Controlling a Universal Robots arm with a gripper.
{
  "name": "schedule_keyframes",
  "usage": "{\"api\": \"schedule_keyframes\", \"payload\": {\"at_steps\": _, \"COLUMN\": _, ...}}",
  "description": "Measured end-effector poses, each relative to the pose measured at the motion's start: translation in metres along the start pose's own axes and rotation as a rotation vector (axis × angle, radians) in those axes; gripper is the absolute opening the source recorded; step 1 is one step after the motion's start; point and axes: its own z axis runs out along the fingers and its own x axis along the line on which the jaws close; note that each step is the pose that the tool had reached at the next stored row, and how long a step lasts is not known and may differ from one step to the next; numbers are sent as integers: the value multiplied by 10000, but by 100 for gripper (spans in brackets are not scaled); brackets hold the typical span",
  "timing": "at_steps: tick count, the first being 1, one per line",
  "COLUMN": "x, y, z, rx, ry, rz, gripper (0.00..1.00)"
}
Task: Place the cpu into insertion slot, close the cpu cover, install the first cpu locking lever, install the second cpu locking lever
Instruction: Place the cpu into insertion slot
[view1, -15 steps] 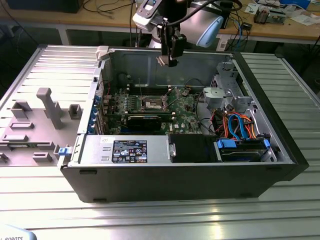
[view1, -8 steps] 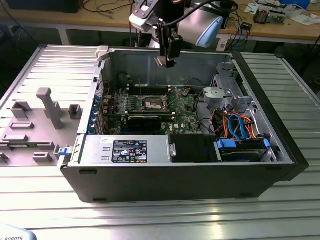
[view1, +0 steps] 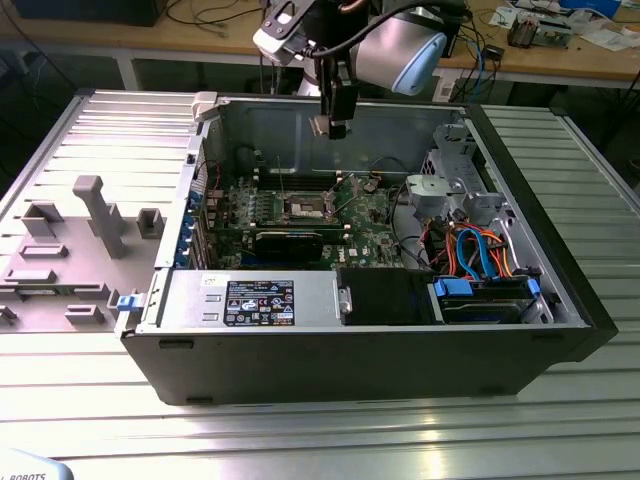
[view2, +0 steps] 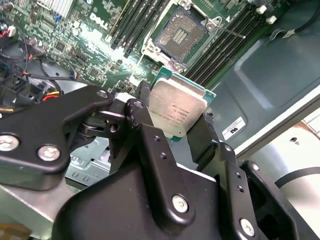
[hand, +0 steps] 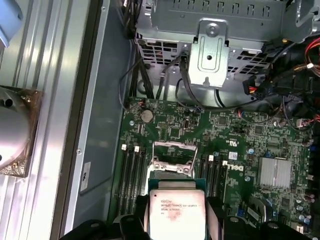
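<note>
In the upper centre of the exterior view the hand (view1: 333, 126) hangs over the open computer case (view1: 560, 300), clamped on the chip (view1: 324, 126), well above the socket (view1: 305, 208) at mid-frame.

In the second wrist view the fingers (view2: 150, 137) pinch the chip (view2: 177, 111) by two opposite edges. The socket (view2: 181, 34) beyond has its dark centre bare. The chip should probably go down level, corners matched, straight onto the pins with no sliding.

In the first wrist view the chip (hand: 176, 210) sits short of the socket (hand: 172, 159), which lies between the memory slots (hand: 132, 170). It looks wise to centre it before lowering
</note>
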Motion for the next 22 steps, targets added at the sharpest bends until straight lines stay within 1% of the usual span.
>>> {"api": "schedule_keyframes", "payload": {"at_steps": 2, "x": 1, "y": -10, "z": 8, "rx": 3, "ry": -17, "rz": 238, "gripper": 54}}
{"api": "schedule_keyframes", "payload": {"at_steps": 7, "x": 3, "y": -28, "z": 21, "rx": -3, "ry": -46, "rz": 609, "gripper": 54}}
{"api": "schedule_keyframes", "payload": {"at_steps": 11, "x": 2, "y": -33, "z": 41, "rx": 48, "ry": -76, "rz": 1049, "gripper": 54}}
{"api": "schedule_keyframes", "payload": {"at_steps": 15, "x": 2, "y": -36, "z": 55, "rx": 76, "ry": -97, "rz": 1354, "gripper": 54}}
{"api": "schedule_keyframes", "payload": {"at_steps": 22, "x": 2, "y": -37, "z": 56, "rx": 85, "ry": -99, "rz": 1394, "gripper": 54}}
